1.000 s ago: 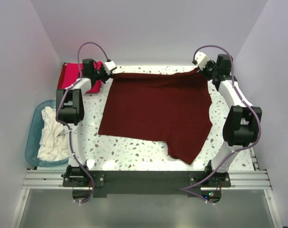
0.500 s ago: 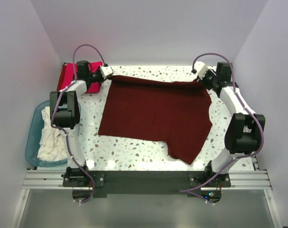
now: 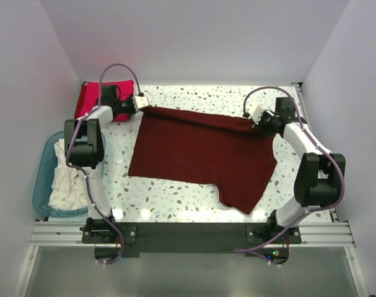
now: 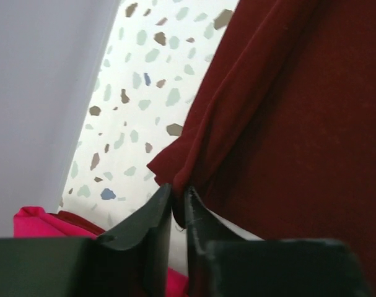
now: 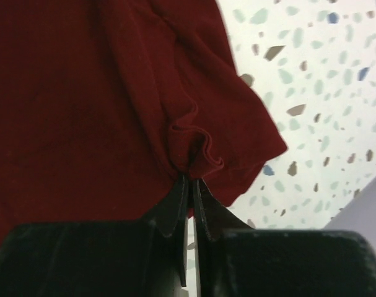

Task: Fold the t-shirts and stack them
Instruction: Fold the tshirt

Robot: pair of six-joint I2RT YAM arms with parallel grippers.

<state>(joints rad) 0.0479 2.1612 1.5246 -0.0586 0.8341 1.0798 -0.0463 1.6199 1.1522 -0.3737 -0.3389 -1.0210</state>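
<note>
Top external: maroon shirt (image 3: 203,154) lies spread on the table (image 3: 175,198), far corners pinched by left gripper (image 3: 141,106) and right gripper (image 3: 256,122). Left wrist: fingers (image 4: 144,229) clamped on a cloth fold. Right wrist: fingers (image 5: 172,213) clamped on bunched cloth.

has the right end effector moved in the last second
Yes. The right end effector, pinching the maroon t-shirt, has come down the view, away from the table's back edge, dragging the shirt's far hem along.

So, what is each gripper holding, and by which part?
Both hold the maroon t-shirt: the left gripper pinches its far-left corner, the right gripper its far-right corner.
</note>
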